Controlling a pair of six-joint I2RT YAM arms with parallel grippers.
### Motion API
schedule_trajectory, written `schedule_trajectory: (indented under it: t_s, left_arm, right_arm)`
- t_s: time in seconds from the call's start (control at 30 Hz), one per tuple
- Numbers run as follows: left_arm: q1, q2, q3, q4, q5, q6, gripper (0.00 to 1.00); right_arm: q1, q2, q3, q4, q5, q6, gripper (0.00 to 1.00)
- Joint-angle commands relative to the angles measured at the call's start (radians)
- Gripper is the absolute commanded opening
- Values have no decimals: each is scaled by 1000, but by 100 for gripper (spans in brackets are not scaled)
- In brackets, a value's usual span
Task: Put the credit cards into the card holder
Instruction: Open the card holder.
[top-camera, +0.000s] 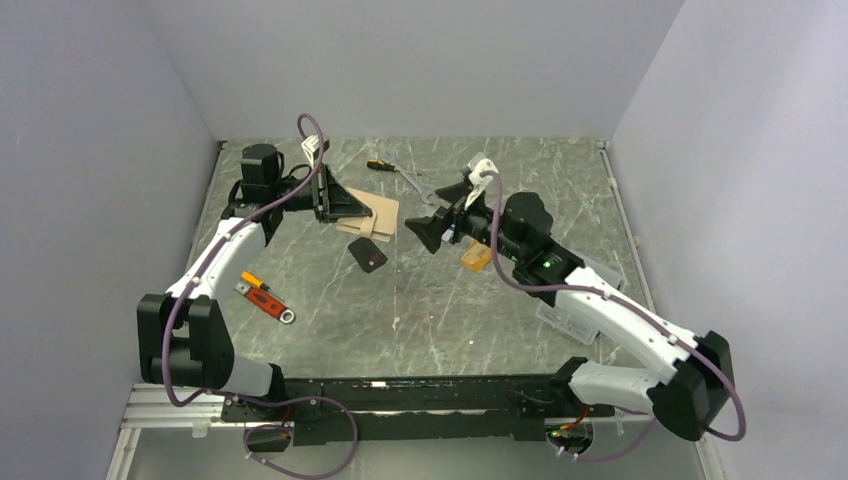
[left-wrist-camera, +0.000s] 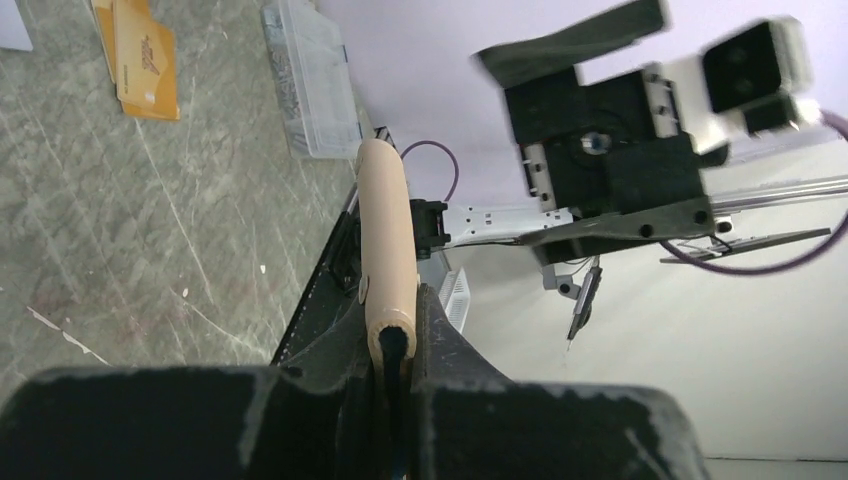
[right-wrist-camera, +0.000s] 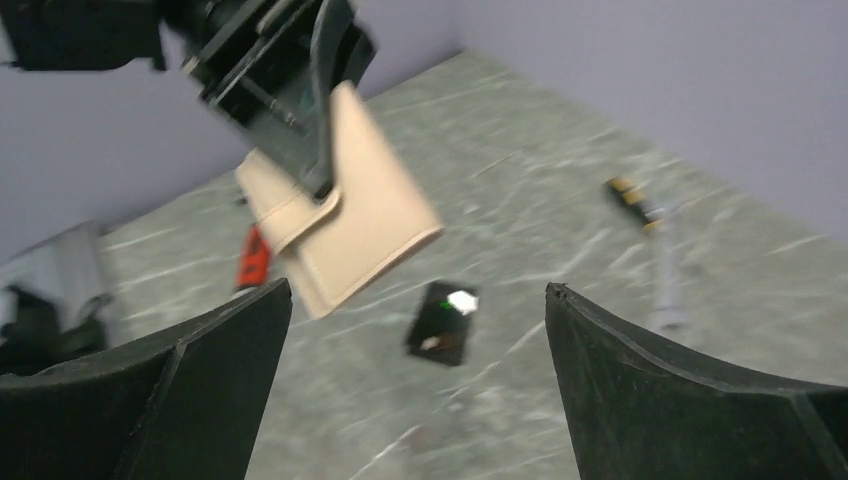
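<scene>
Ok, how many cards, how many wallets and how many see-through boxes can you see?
Cards: at least 3 (black card, orange card, pale card)
Wallets: 1 (tan wallet)
See-through boxes: 1 (clear box)
Total: at least 5

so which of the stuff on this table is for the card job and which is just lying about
For the job: tan folding leather-like card holder, gripped in the left end effector; flat black card; flat orange card; flat pale card.
Just lying about: yellow-and-black-handled screwdriver; silver metal wrench; red and orange hand tool; clear plastic box.
</scene>
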Motion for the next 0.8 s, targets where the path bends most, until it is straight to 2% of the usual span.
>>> schedule_trajectory:
  t_s: [0.0, 0.13, 0.4, 0.6, 0.77]
  left_arm:
    - [-14, -55, 77, -7, 43, 82, 0]
    - [-32, -61, 118, -107, 37, 184, 1]
    - [-47, -58, 131, -122, 12, 223, 2]
    - [-59, -53, 116, -48, 5, 161, 1]
    - [-63, -52, 118, -23, 4, 135, 1]
  right_arm:
    - [-107, 84, -45, 111, -429, 367, 100]
    - [-174, 165, -84, 377, -627, 591, 100]
    - [-194, 337, -110, 822, -711, 921, 99]
    - [-192, 482, -71, 1002, -737, 1079, 91]
    - [-188, 572, -42, 1120, -732, 1182, 77]
